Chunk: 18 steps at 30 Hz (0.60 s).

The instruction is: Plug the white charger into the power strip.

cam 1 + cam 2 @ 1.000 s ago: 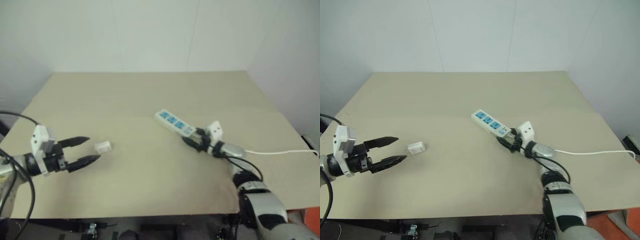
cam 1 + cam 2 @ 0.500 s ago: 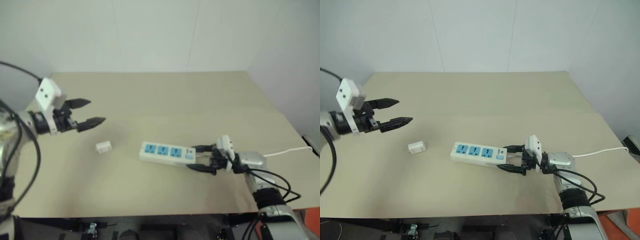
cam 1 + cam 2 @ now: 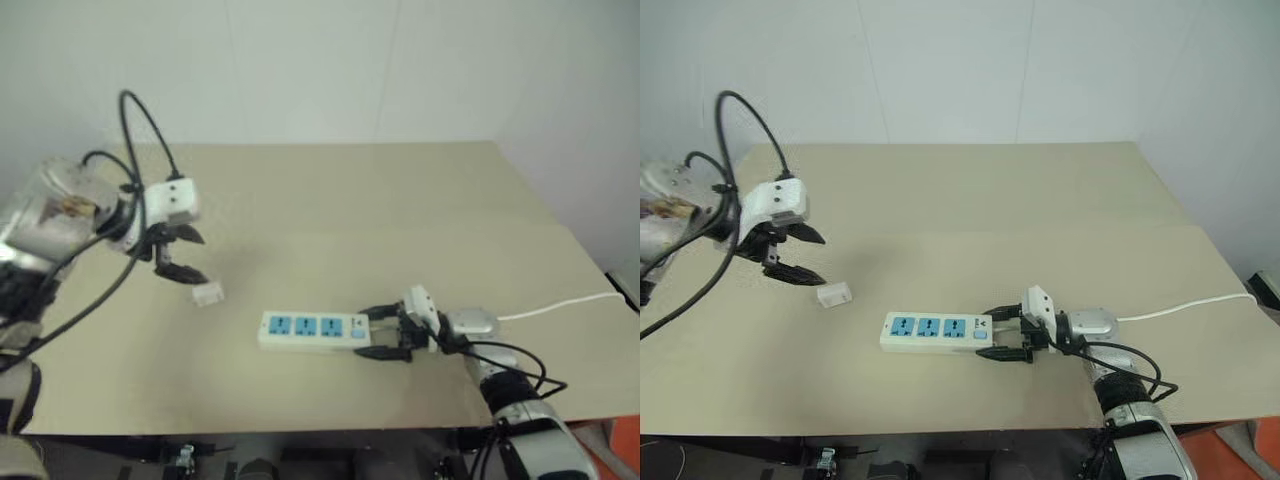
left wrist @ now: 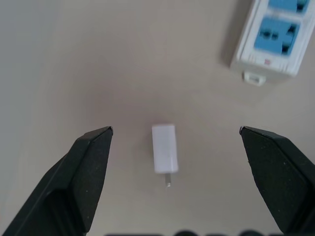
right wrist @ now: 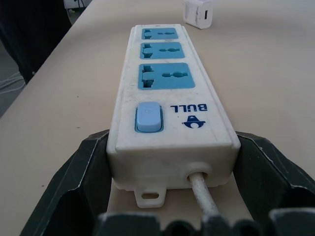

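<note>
Left tool (image 3: pixel 178 258) hangs over the white charger (image 3: pixel 208 293) with its two black fingers (image 4: pixel 91 164) spread wide apart. It holds nothing. In the left wrist view the white charger lies flat on the bench (image 3: pixel 330 200), right in the gap between the fingers, with a small metal pin sticking out of one end. The fingers do not touch it.

Right tool (image 3: pixel 385 332) grips the switch end of the power strip (image 3: pixel 312 331), where the thin white cord (image 3: pixel 560 304) comes out. In the right wrist view one finger (image 5: pixel 83 169) presses on each long side of the strip, so it is clamped tight. The strip lies flat on the bench with its three blue sockets facing up. All three sockets are free; nothing is plugged in.

The charger sits near the far end of the strip, off to the robot's left, and the two do not touch.

I think the step in hand is picking up the charger. Next, the left tool should go straight down and close on the charger's sides. Since the charger lies on its side, it will likely have to be turned so the pins point down into a socket. The right tool should hold the strip steady while that happens.

No boxes, bowls or trays are on the bench.
</note>
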{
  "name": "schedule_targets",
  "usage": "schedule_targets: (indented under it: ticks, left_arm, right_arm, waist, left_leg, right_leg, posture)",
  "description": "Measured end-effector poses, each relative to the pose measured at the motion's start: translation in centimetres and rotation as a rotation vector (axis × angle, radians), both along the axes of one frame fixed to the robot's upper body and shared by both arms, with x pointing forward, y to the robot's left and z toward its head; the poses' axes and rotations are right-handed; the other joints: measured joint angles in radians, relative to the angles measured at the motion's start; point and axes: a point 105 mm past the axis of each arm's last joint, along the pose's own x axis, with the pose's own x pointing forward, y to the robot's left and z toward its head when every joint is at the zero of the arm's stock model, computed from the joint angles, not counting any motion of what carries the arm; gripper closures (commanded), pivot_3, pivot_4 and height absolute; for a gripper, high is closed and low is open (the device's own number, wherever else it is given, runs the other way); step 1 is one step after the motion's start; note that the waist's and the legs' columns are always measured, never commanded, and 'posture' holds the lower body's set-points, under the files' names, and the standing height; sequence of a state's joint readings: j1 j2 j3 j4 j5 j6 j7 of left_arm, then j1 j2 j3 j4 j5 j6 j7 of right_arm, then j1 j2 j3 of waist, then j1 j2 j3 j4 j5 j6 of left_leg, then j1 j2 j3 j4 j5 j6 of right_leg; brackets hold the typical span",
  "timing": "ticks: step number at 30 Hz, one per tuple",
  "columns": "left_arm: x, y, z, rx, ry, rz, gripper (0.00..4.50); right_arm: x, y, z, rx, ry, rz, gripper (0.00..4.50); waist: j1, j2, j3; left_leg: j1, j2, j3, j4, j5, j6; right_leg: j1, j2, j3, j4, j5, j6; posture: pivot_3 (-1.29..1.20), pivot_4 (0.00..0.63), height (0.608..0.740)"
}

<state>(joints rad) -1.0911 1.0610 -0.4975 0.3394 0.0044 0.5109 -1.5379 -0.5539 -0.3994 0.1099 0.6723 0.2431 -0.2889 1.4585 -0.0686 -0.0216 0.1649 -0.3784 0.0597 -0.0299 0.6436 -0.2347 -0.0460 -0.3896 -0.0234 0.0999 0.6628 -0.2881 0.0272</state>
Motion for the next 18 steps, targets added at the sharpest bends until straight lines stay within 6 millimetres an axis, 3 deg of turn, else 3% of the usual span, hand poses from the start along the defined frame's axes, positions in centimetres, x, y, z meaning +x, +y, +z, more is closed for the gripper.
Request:
schedule_targets:
  ticks: [3, 9, 18]
  left_arm:
    - [1.3, -0.5, -1.5, 0.083, 0.060, -0.019, 0.00]
    - [3.2, -1.6, -2.5, 0.160, 0.113, -0.011, 0.00]
    - [3.7, -0.7, -4.9, 0.259, 0.177, 0.024, 0.00]
  right_arm:
    - [0.3, 0.3, 0.0, 0.000, -0.004, 0.000, 1.10]
    - [0.3, 0.4, -0.1, 0.000, -0.018, 0.001, 1.10]
    - [0.3, 0.6, -0.3, 0.006, -0.029, -0.022, 1.10]
  waist:
    - [-0.002, 0.000, 0.000]
    - [-0.006, 0.000, 0.000]
    - [-0.010, -0.001, 0.000]
  left_leg:
    - [0.001, 0.000, 0.000, 0.000, 0.000, 0.000]
    - [0.001, 0.000, 0.000, 0.001, 0.000, 0.000]
    - [0.001, 0.000, -0.001, 0.001, 0.000, 0.001]
  right_leg:
    - [0.001, 0.000, 0.000, 0.000, 0.000, 0.000]
    - [0.001, 0.000, 0.001, 0.001, 0.000, 0.000]
    - [0.001, 0.001, 0.001, 0.002, 0.000, 0.000]
  posture:
    - [0.00, 0.150, 0.740]
    - [0.00, 0.150, 0.740]
    - [0.00, 0.150, 0.740]
